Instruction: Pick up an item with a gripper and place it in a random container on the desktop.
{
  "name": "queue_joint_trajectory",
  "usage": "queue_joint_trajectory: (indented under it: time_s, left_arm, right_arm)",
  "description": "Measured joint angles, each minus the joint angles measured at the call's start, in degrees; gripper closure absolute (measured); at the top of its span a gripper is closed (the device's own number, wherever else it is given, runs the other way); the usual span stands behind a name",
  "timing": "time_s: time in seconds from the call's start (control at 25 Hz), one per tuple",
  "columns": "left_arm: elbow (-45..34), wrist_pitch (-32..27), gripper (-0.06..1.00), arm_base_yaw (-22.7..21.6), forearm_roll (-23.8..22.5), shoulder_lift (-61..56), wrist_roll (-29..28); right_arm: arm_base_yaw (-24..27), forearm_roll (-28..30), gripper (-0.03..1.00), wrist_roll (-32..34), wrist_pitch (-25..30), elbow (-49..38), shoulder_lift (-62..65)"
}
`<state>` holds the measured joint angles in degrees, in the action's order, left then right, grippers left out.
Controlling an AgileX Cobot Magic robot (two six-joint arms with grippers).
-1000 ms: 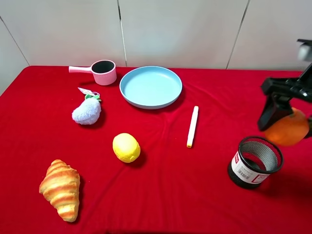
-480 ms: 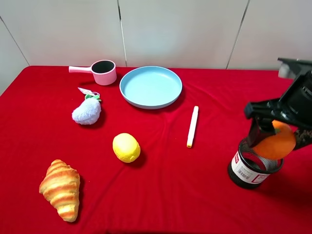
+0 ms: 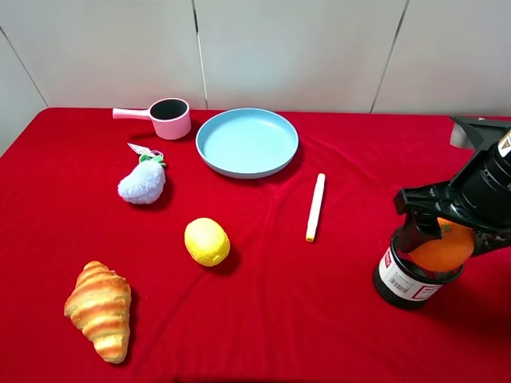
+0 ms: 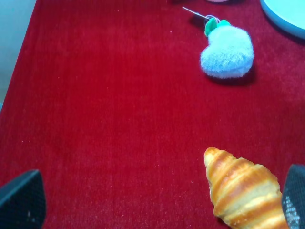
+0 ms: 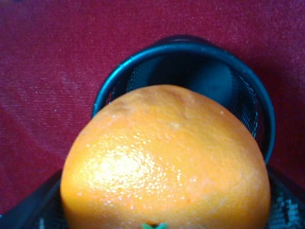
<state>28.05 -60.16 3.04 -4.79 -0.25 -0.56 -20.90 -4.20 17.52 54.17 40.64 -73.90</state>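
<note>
red desktop (image 3: 279, 327), right arm (image 3: 485, 185) angled down, fingers (image 3: 407, 229) gripping mandarin (image 3: 441, 249) over mesh cup (image 3: 402, 282)

A pale off-white panelled wall (image 3: 295, 48) runs behind the desk (image 3: 303, 335) from 10 to 2 o'clock. Thin dark seams (image 3: 197, 48) split it: the one near 12 o'clock is almost upright, and the outer ones lean outward. A bright red cloth (image 3: 72, 199) covers the desk, shallowly creased around its middle. Light is soft and even. In the left wrist view, a pale grey strip (image 4: 14, 38) shows past the cloth's edge.
</note>
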Motion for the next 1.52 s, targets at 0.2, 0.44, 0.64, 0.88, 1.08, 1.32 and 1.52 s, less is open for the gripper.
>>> queue_joint_trajectory:
  time_s: [0.2,0.44,0.64,0.88,1.08,1.32,1.52]
  left_arm:
    - [0.0,0.0,-0.04,0.0,0.0,0.0,0.0]
    - [0.0,0.0,-0.04,0.0,0.0,0.0,0.0]
    - [0.0,0.0,-0.04,0.0,0.0,0.0,0.0]
    - [0.0,0.0,-0.04,0.0,0.0,0.0,0.0]
    - [0.0,0.0,-0.04,0.0,0.0,0.0,0.0]
    - [0.0,0.0,-0.04,0.0,0.0,0.0,0.0]
    - [0.0,0.0,-0.04,0.0,0.0,0.0,0.0]
  right_arm:
    - [0.0,0.2,0.42,0.1,-0.1,0.0,0.0]
    - [0.0,0.2,0.42,0.1,-0.1,0.0,0.0]
    - [0.0,0.2,0.32,0.1,-0.1,0.0,0.0]
    - [0.0,0.2,0.28,0.1,-0.1,0.0,0.0]
    - [0.0,0.2,0.28,0.1,-0.1,0.0,0.0]
    - [0.0,0.2,0.28,0.1,-0.1,0.0,0.0]
    - [0.0,-1.0,0.28,0.0,0.0,0.0,1.7]
